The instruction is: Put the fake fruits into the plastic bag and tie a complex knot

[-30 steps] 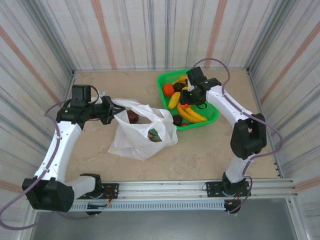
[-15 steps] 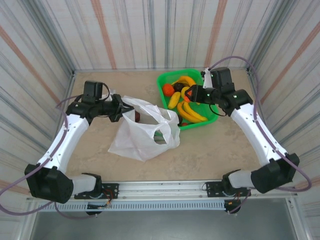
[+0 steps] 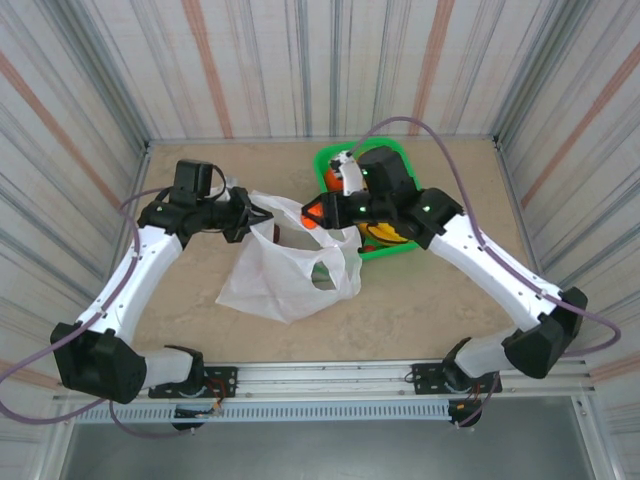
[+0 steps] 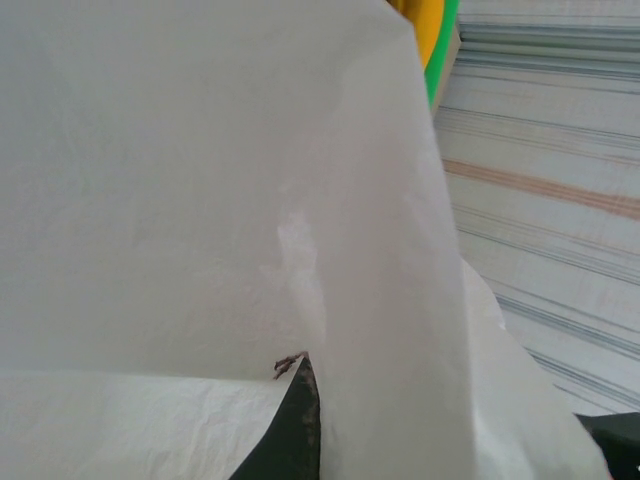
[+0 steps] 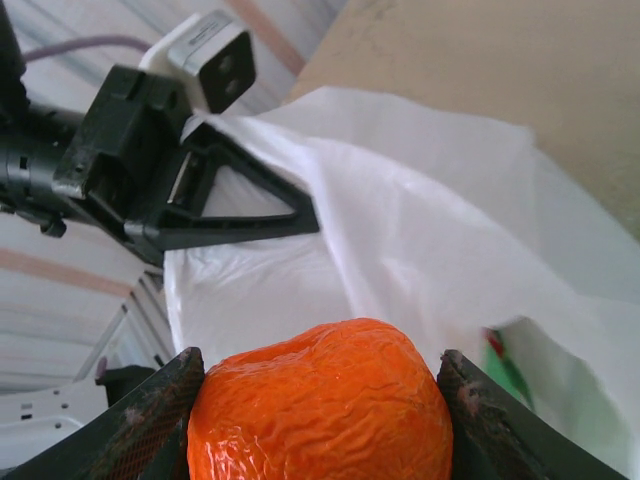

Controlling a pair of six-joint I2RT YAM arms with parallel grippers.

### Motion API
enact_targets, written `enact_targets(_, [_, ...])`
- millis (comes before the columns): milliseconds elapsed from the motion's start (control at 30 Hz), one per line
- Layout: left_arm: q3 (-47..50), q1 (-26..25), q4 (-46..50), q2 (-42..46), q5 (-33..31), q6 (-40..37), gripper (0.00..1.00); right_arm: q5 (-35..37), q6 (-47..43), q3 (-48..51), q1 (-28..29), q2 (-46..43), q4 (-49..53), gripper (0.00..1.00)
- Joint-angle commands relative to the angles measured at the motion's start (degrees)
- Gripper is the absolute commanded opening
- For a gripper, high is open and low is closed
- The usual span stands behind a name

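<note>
Right gripper (image 5: 318, 425) clasps an orange fruit (image 5: 320, 390) at the plastic bag (image 3: 282, 282)'s mouth; left gripper (image 3: 250, 214) pinches its handle shut; bananas (image 3: 388, 237) lie in green basket (image 3: 327, 160).

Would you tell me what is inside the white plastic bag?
Through a gap in the plastic bag a green fruit shows; a dark red fruit is visible at the open mouth.

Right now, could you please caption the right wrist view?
Right jaws hold a wrinkled orange plastic fruit, facing the thin white plastic bag.
</note>
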State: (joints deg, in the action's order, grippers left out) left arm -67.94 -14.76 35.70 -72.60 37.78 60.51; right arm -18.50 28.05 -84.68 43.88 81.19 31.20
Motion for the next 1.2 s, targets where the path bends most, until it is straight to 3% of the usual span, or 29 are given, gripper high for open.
enact_targets(0, [-1.71, -0.17, 0.42, 1.14, -1.00, 0.40, 0.05, -0.39, 0.24, -3.35, 2.92, 3.23, -1.14, 0.56])
enact_targets(200, [-1.75, -0.18, 0.60, 1.33, -1.04, 0.23, 0.05, 0.03, 0.11, -4.42, 6.61, 7.62, -1.25, 0.56])
enact_targets(500, [-2.32, -0.13, 1.36, 2.00, -1.04, -0.46, 0.05, 0.68, -0.05, -4.94, 7.74, 13.60, -0.26, 0.58])
enact_targets(767, [-2.46, 0.55, 1.90, 2.56, -0.98, -0.78, 0.05, 1.48, -1.47, -6.85, 7.42, 14.21, 1.62, 0.78])
enact_targets(933, [-2.46, 0.70, 1.81, 2.49, -0.78, -0.83, 0.05, 2.15, -2.04, -7.12, 7.21, 13.65, 2.60, 0.84])
enact_targets(1167, [-2.63, 0.83, 1.63, 2.26, -0.60, -0.66, 0.05, 2.87, -2.52, -7.67, 6.84, 12.42, 3.30, 0.84])
